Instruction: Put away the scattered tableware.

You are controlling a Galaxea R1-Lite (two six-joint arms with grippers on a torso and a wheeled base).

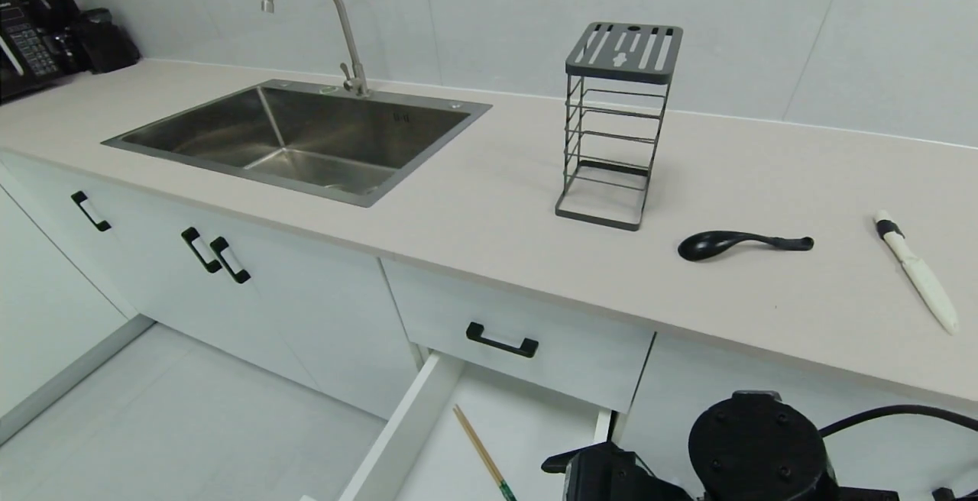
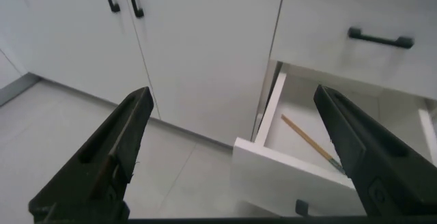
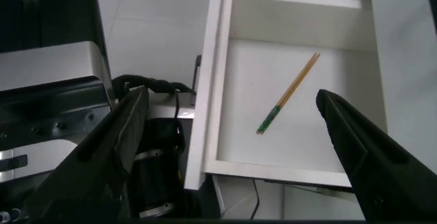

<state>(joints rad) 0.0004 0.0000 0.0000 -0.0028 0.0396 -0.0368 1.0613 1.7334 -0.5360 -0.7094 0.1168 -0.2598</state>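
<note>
A black spoon [image 1: 741, 244] lies on the countertop to the right of the dark wire knife rack [image 1: 619, 127]. A white knife [image 1: 917, 272] rests farther right, near the counter's front edge. Below the counter a white drawer [image 1: 412, 425] stands pulled out with a pair of chopsticks [image 1: 481, 451] inside. My right gripper [image 3: 232, 95] hangs open above that drawer [image 3: 212, 80], the chopsticks [image 3: 290, 91] lying between its fingers in that view. My left gripper [image 2: 232, 98] is open and holds nothing, low in front of the cabinets, beside the drawer [image 2: 287, 166] and its chopsticks [image 2: 311, 141].
A steel sink [image 1: 428, 156] with a tall tap [image 1: 321, 4] is set into the counter's left half. Dark appliances [image 1: 46, 35] stand at the far left. A closed drawer with a black handle [image 1: 502, 341] sits above the open one.
</note>
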